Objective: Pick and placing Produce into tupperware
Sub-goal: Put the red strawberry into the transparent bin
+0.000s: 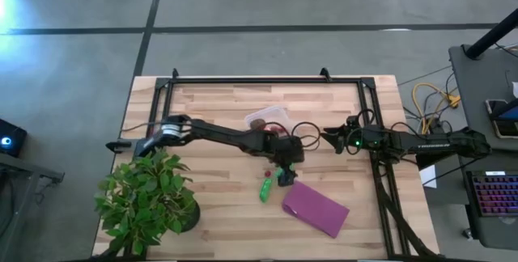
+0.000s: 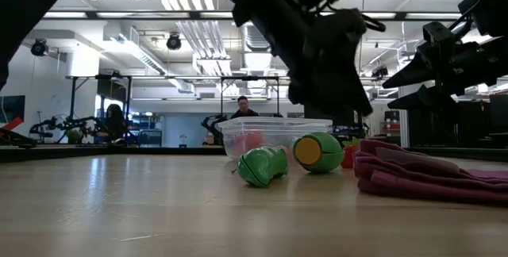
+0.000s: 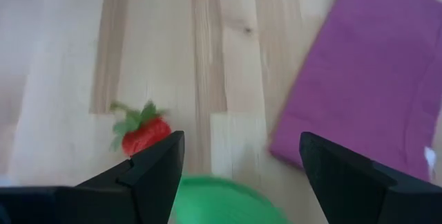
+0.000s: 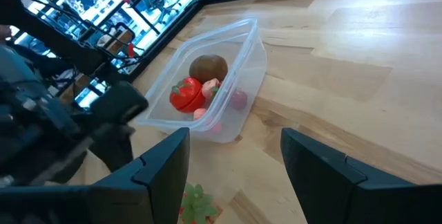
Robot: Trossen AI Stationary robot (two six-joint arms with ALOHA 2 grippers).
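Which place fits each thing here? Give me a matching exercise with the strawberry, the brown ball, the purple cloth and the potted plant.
Things:
1. strawberry
2. brown ball
3. purple cloth
4. potted plant

Places:
A. inside the clear box
B. at the table's corner by the left arm's base
C. on bare wood beside the left gripper
D. flat on the table near the green pod

Pairs: 1-C, 2-A, 3-D, 4-B

We see the box [image 1: 267,119] just past the table's [image 1: 218,104] middle, at twelve o'clock from the left gripper [image 1: 285,175] — a ball [image 4: 208,67] and tomato [image 4: 186,94] inside it. A pod [image 1: 265,189] lies at eight o'clock of that gripper, the cloth [image 1: 316,208] at four, the plant [image 1: 150,197] far off at nine — the strawberry [image 3: 143,133] beside the pod.
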